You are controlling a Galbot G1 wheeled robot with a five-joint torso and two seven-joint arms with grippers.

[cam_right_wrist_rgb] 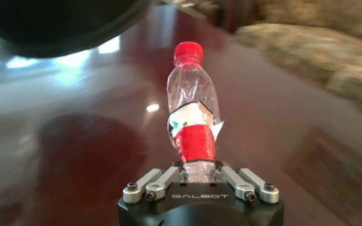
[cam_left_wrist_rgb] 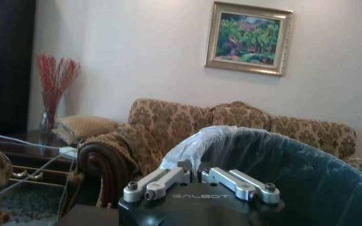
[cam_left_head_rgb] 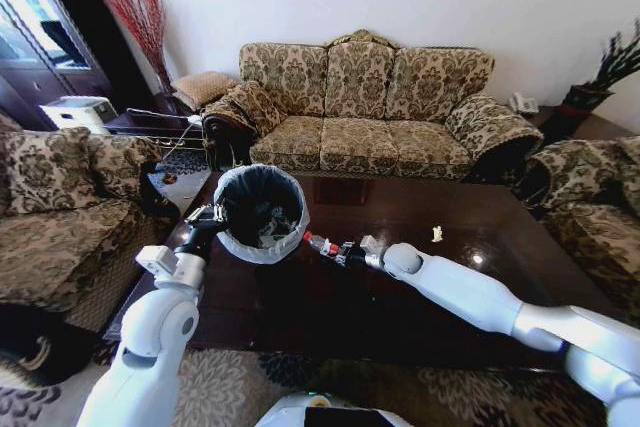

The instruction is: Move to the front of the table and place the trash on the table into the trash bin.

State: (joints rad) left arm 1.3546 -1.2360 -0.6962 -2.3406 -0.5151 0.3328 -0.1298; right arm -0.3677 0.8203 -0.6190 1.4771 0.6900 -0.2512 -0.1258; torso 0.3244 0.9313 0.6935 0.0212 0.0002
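My right gripper (cam_left_head_rgb: 345,253) clenched the bottle (cam_left_head_rgb: 322,245) beside the bin (cam_left_head_rgb: 262,213), which my left gripper (cam_left_head_rgb: 213,214) gripped by its rim; next came lifting the bottle over it.

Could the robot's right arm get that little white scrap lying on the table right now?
Probably not yet: the right gripper is shut on the plastic bottle. The paper scrap lies bare on the table beside that arm, with nothing around it.
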